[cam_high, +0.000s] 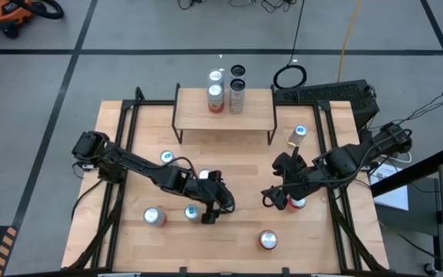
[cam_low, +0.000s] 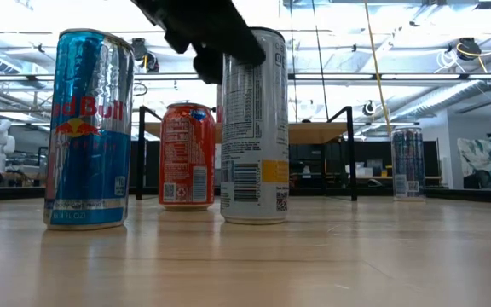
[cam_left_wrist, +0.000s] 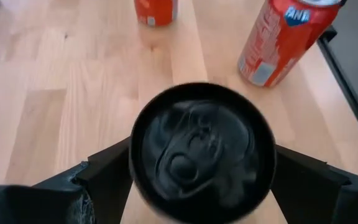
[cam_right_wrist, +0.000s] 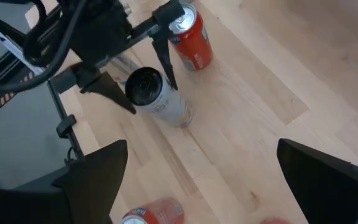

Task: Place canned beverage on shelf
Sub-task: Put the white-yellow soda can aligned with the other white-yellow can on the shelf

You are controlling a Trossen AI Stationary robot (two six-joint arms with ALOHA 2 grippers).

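One black-topped can (cam_left_wrist: pixel 202 148) | between left gripper (cam_left_wrist: pixel 201 180) spread fingers | upright

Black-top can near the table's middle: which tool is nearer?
Left. The left tool straddles the black-top can, a finger on each side. The right tool stands open well off to the side, over a red can.

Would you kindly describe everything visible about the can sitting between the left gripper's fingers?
The black-topped can is a slim, tall metal can with a dark lid and pull tab and a pale silver-white body printed with a barcode, a yellow patch and small text. It stands upright on the wooden table, near its middle. The left gripper straddles its top with a finger on either side; contact is unclear.
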